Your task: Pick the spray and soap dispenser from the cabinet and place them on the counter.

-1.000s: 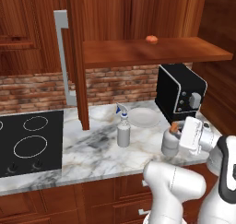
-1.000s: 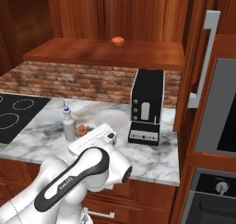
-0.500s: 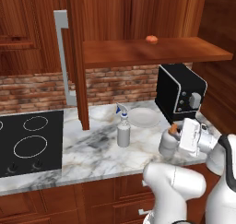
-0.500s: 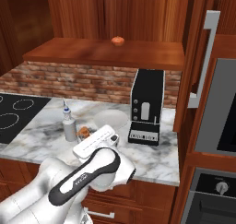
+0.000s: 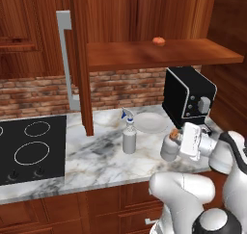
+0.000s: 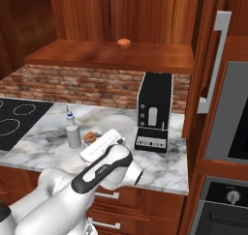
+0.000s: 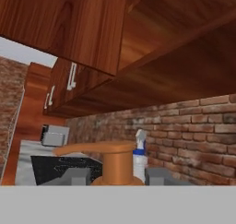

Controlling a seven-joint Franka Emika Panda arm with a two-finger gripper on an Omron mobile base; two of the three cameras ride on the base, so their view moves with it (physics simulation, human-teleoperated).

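1. The cabinet [image 5: 144,31] stands open above the desk, its door [image 5: 79,59] swung out with a long silver bar handle [image 5: 67,59]; a small orange object [image 5: 158,41] sits on its wooden shelf [image 5: 159,54].
2. The desk [image 5: 96,156] is a veined marble slab with a black cooktop [image 5: 29,149] at its left and a black coffee machine [image 5: 188,96] at its right.
3. A white plate [image 5: 150,123] lies on the desk to the left of the coffee machine.
4. The spray [image 5: 129,133] stands upright on the desk, just left of the plate.
5. The soap dispenser [image 5: 170,146] is at the desk's front right, its orange pump [image 7: 113,161] rising between the claw's fingertips.
6. The claw [image 5: 181,142] pinches the soap dispenser from the right side.
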